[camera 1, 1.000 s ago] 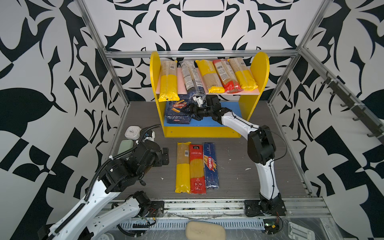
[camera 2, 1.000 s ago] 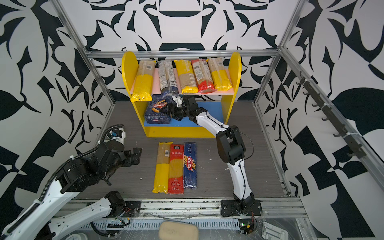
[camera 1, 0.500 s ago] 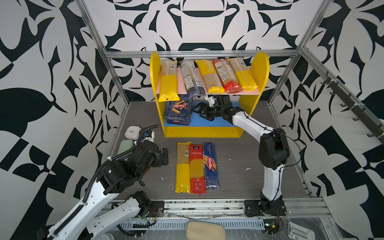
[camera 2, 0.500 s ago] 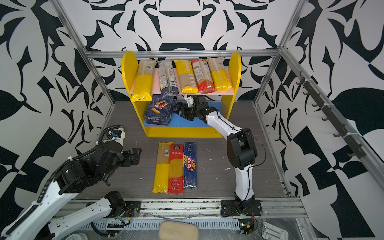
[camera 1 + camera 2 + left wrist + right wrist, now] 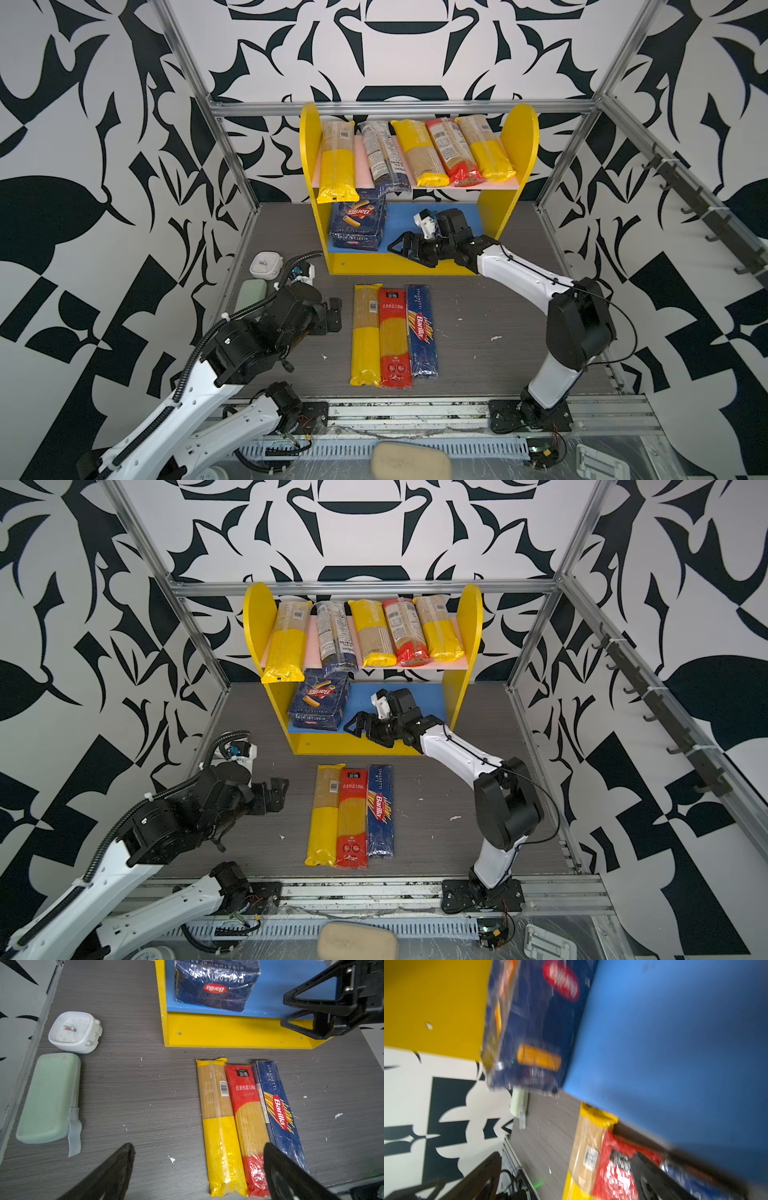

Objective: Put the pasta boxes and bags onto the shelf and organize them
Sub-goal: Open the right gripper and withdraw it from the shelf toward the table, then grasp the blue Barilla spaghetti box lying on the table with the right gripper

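Glossy plastic-wrapped rigatoni block (image 5: pixel 358 224) on smooth blue board (image 5: pixel 400 220); left gripper (image 5: pixel 333 314), right gripper (image 5: pixel 405 251) wide, empty.

Rigatoni block (image 5: pixel 358 226) on shelf (image 5: pixel 515 137), lower tier.

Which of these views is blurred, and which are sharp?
Right wrist view: blurred, the rigatoni block and blue lower board smeared. Left wrist view: sharp, print on the spaghetti pack legible. Both top views: sharp, evenly lit.

A white clock (image 5: pixel 73 1031) sits just beside a pale green case (image 5: pixel 48 1097); a beige pad (image 5: pixel 409 460) lies apart.
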Available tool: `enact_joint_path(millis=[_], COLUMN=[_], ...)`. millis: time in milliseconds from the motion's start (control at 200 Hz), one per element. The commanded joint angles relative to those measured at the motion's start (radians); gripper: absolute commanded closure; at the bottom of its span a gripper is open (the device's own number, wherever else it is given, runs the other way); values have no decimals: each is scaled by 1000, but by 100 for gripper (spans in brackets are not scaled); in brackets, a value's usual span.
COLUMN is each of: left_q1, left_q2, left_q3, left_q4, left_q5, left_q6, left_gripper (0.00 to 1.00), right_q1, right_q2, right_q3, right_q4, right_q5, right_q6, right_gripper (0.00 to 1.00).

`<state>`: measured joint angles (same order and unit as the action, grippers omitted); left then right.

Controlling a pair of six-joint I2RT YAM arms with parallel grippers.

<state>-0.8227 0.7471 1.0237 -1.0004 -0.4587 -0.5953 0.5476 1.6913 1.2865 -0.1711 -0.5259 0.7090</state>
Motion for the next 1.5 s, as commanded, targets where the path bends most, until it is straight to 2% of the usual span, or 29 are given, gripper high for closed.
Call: enact_joint_path(millis=[0, 260, 540, 780, 945, 1225, 1495], left_q1=[5, 5, 21, 78, 112, 147, 172], left_q2=[-5, 22, 64, 103, 107, 54, 52], left_q3=[-35, -93, -160, -226, -269, -345, -387], left_q4=[29, 121, 246, 336, 362, 404, 442], left_q5=[45, 107, 190, 273, 305, 315, 335], left_q6=[-5, 15, 42, 41, 10, -49, -72], left_gripper=[1, 1, 1, 1, 1, 1, 1], right_q1=[49, 252, 426, 596, 665, 692, 692], right_q2=[-100, -285, -393, -409, -367, -272, -236], right_q3=[-67, -157, -293, -393, -407, -430, -480], right_q4=[-22, -284, -462, -483, -489, -458, -379], right_q5=[95, 480, 758, 849, 878, 853, 803], right_q6=[-25, -71, 89, 268, 340, 371, 368], right_gripper=[0, 1, 3, 4, 5, 13, 14])
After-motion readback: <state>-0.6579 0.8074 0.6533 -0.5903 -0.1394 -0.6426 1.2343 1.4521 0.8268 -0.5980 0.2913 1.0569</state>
